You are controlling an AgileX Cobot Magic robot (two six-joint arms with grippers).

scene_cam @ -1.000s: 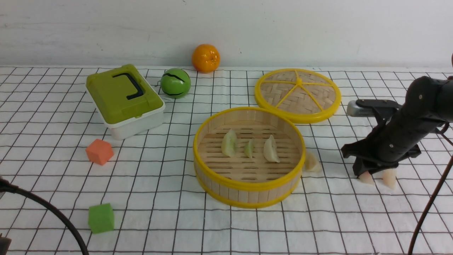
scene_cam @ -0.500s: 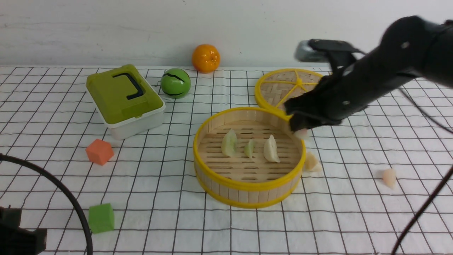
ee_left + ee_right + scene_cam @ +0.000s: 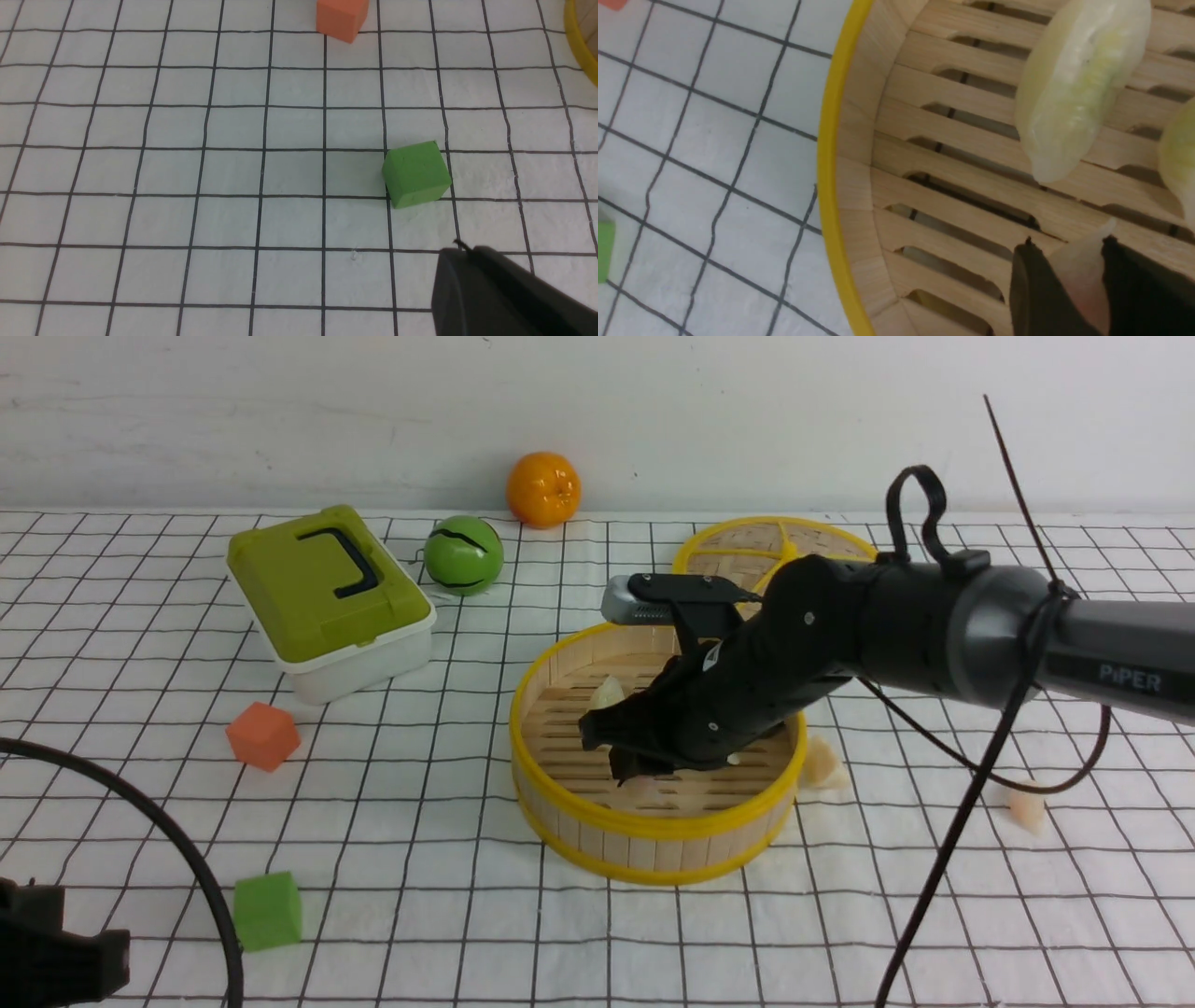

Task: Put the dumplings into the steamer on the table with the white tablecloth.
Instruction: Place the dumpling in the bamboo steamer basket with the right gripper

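Observation:
The steamer (image 3: 653,826) stands mid-table on the white tablecloth (image 3: 420,821). My right gripper (image 3: 644,775) reaches down into it, shut on a pinkish dumpling (image 3: 1080,275) just above the slatted floor (image 3: 962,140). Beside it on the slats lie a pale green dumpling (image 3: 1073,93) and the edge of another (image 3: 1178,154). From the front, one dumpling (image 3: 607,693) shows past the arm. Outside, one dumpling (image 3: 822,761) touches the steamer's right wall and one (image 3: 1027,809) lies farther right. My left gripper (image 3: 460,249) is shut and holds nothing, well above the cloth.
The woven lid (image 3: 747,555) lies behind the steamer, partly hidden by my right arm. A green lidded box (image 3: 327,597), a green ball (image 3: 463,555) and an orange (image 3: 543,488) sit at the back left. An orange cube (image 3: 262,735) and a green cube (image 3: 267,910) lie front left.
My right gripper lifted a pinkish dumpling from the cloth at the right, carried it left over the rim and lowered it into the steamer. The other pinkish dumpling stayed behind.

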